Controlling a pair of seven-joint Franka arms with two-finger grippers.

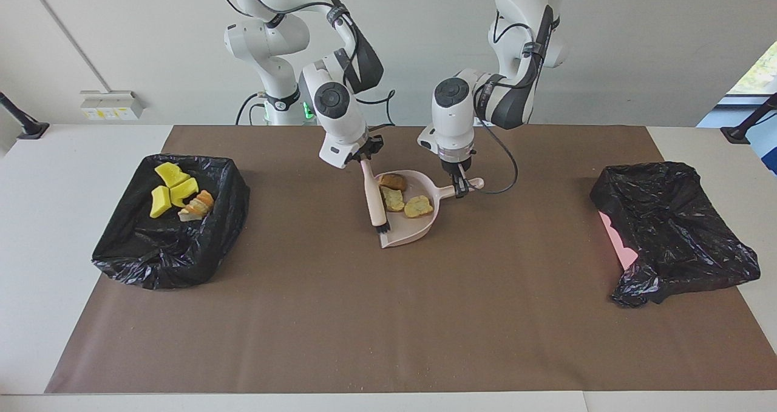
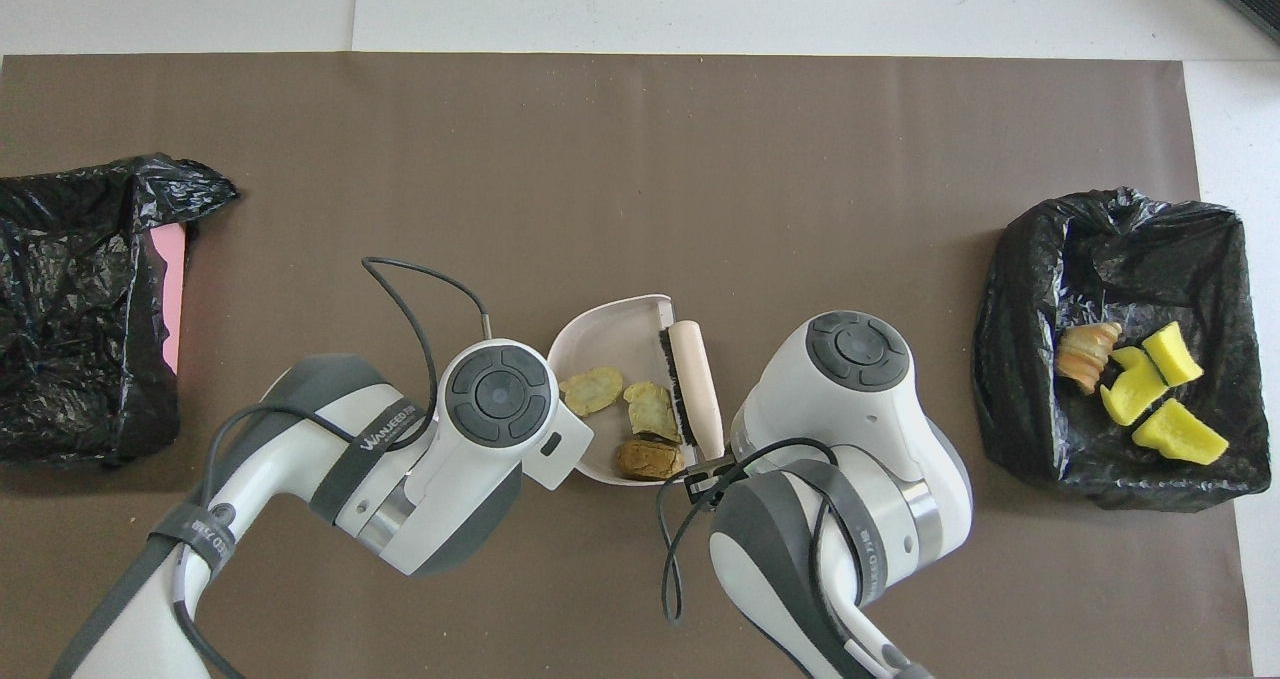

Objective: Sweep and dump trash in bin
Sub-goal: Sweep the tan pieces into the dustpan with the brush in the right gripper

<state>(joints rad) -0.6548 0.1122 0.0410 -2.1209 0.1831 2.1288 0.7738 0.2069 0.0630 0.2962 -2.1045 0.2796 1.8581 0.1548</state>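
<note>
A pink dustpan (image 1: pixel 410 232) lies on the brown mat, also in the overhead view (image 2: pixel 610 327). Three tan and orange-brown trash chunks (image 1: pixel 419 206) (image 2: pixel 592 389) lie inside it. My left gripper (image 1: pixel 459 185) is shut on the dustpan's handle. My right gripper (image 1: pixel 366 156) is shut on the top of a beige brush (image 1: pixel 376 198) (image 2: pixel 696 389), whose dark bristles rest at the pan's open mouth. A black-lined bin (image 1: pixel 152 254) (image 2: pixel 1110 259) at the right arm's end holds several yellow and orange chunks (image 1: pixel 173 189) (image 2: pixel 1140 391).
A second black-lined bin (image 1: pixel 674 230) (image 2: pixel 80 309) with a pink edge showing stands at the left arm's end. The brown mat (image 1: pixel 388 327) covers most of the white table. The left wrist hides its gripper in the overhead view.
</note>
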